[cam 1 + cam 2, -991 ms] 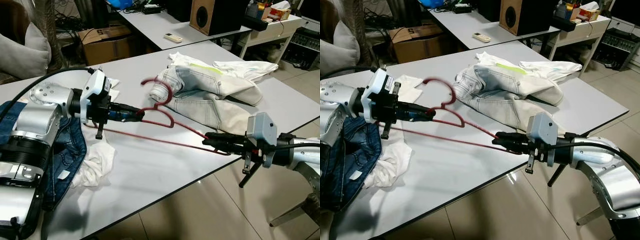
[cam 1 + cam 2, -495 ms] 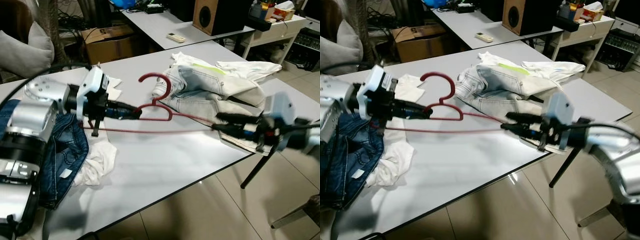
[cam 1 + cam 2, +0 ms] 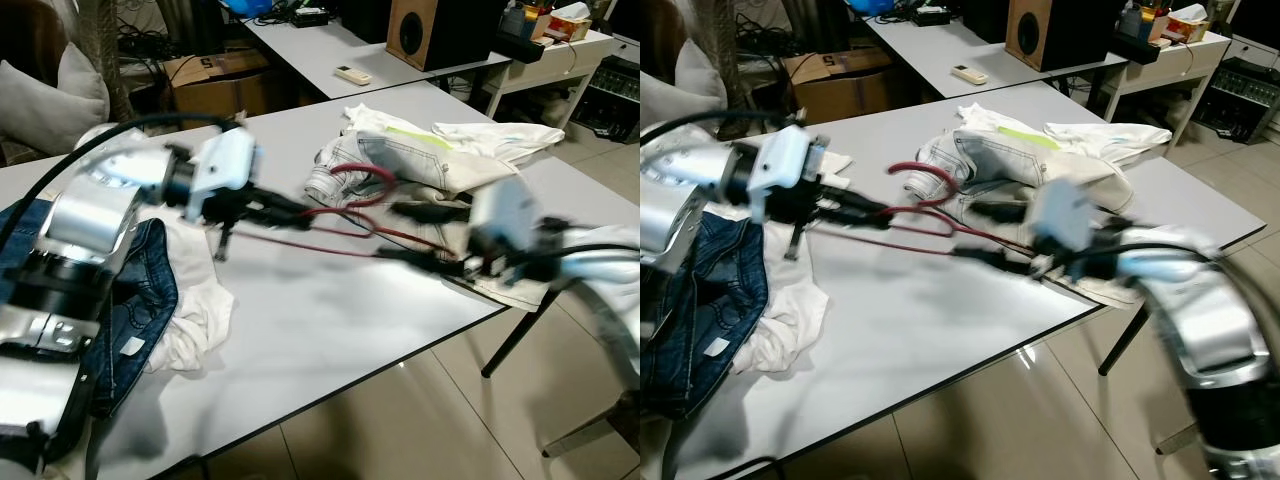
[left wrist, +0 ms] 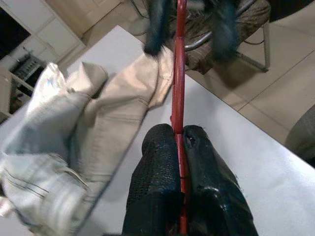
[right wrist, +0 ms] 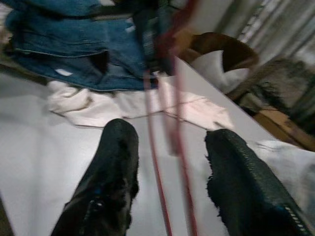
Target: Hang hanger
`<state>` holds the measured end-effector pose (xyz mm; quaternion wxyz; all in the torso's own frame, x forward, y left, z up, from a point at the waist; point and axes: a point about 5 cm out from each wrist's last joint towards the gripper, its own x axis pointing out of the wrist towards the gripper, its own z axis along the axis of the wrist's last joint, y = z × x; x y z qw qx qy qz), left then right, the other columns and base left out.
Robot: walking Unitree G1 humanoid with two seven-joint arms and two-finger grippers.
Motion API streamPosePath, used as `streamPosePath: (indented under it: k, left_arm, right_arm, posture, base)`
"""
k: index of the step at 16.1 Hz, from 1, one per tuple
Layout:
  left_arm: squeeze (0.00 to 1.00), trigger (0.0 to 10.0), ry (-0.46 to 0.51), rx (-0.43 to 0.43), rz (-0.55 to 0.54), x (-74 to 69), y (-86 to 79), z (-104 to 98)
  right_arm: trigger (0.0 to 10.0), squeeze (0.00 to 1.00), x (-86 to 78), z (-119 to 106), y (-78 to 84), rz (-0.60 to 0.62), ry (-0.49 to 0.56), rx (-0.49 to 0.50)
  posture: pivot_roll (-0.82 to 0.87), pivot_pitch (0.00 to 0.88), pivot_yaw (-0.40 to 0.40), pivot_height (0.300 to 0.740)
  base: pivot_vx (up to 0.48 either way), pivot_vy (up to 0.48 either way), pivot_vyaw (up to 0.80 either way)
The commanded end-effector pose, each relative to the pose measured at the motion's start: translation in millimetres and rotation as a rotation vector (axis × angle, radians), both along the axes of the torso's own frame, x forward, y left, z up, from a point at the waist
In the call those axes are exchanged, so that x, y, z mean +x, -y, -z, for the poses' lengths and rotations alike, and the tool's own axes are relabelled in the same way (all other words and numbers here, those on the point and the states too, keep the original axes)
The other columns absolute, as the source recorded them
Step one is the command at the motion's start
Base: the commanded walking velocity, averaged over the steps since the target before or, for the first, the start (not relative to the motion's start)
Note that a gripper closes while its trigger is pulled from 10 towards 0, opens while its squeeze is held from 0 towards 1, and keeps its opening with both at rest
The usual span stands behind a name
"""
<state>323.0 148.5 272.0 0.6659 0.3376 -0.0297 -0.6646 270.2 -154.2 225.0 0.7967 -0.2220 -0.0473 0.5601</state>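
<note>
A red wire hanger (image 3: pixel 345 212) hangs just above the white table (image 3: pixel 330 320), with its hook (image 3: pixel 365 175) over the pale jeans (image 3: pixel 420 165). My left gripper (image 3: pixel 293 209) is shut on the hanger's wire, which runs between its pressed fingertips (image 4: pixel 179 135). Opposite it, my right gripper (image 3: pixel 402 235) stands open, motion-blurred. Its two fingers (image 5: pixel 118 147) straddle the hanger's red wires (image 5: pixel 170 123) without pinching them.
Dark blue jeans (image 3: pixel 130 290) and a white cloth (image 3: pixel 200 320) lie at the table's left. A white shirt (image 3: pixel 490 135) lies behind the pale jeans. Beyond are a second table with a remote (image 3: pixel 347 74), a speaker (image 3: pixel 430 30) and a cardboard box (image 3: pixel 215 85).
My left gripper has swung right with the hanger, and the hook now lies over the pale jeans. My right gripper has moved left along the hanger and now stands open around its wires.
</note>
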Motion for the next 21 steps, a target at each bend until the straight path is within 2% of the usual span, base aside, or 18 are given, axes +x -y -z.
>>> streamPosePath:
  k: [1,5,9,12,15,16,17,18,19,21]
  left_arm:
    - [0.0,0.0,0.051,0.012,0.012,-1.0,5.8,-8]
    - [0.0,0.0,0.087,0.05,0.067,-10.2,18.9,-17]
    - [0.0,0.0,0.11,0.113,0.015,-5.5,14.9,-15]
    - [0.0,0.0,0.104,0.09,0.014,-4.2,14.7,-14]
    - [0.0,0.0,0.086,0.091,0.06,-6.8,19.4,-13]
    - [0.0,0.0,0.089,0.108,0.074,-7.5,20.5,-12]
    - [0.0,0.0,0.097,0.122,0.082,-7.8,21.0,-12]
    - [0.0,0.0,0.1,0.127,0.085,-8.0,21.1,-12]
    - [0.0,0.0,0.103,0.13,0.091,-8.5,22.0,-12]
    - [0.0,0.0,0.109,0.133,0.099,-9.2,22.9,-12]
  right_arm:
    - [10.0,0.0,-1.8,-3,-4.9,-0.025,0.019,-0.015]
    - [10.0,0.0,12.6,1,-8.3,0.042,0.044,-0.05]
    - [10.0,0.0,4.8,-12,-7.3,0.003,0.064,-0.02]
    - [10.0,0.0,6.3,-10,-3.8,0.031,0.072,-0.043]
    - [10.0,0.0,13.1,1,-11.5,0.033,0.046,-0.076]
    - [4.8,0.0,16.8,4,-13.5,0.039,0.039,-0.089]
    - [1.8,0.0,20.0,5,-14.0,0.048,0.035,-0.097]
    - [1.8,0.0,21.2,5,-14.0,0.053,0.034,-0.099]
    - [0.0,0.0,22.9,6,-13.3,0.058,0.026,-0.098]
    - [0.0,0.0,24.5,6,-13.7,0.062,0.01,-0.083]
  posture:
    - [-0.19,0.0,0.03,0.74]
    - [-0.18,0.0,0.024,0.74]
    - [-0.18,0.0,0.024,0.74]
    - [-0.19,0.0,0.025,0.74]
    - [-0.19,0.0,0.023,0.74]
    - [-0.18,0.0,0.019,0.74]
    - [-0.18,0.0,0.019,0.74]
    - [-0.18,0.0,0.019,0.74]
    - [-0.18,0.0,0.012,0.74]
    - [-0.18,0.0,0.008,0.74]
  base:
    - [0.0,0.0,0.0]
    - [0.0,0.0,0.0]
    - [0.0,0.0,0.0]
    - [0.0,0.0,0.0]
    - [0.0,0.0,0.0]
    - [0.0,0.0,0.0]
    - [0.0,0.0,0.0]
    - [0.0,0.0,0.0]
    - [0.0,0.0,0.0]
    - [0.0,0.0,0.0]
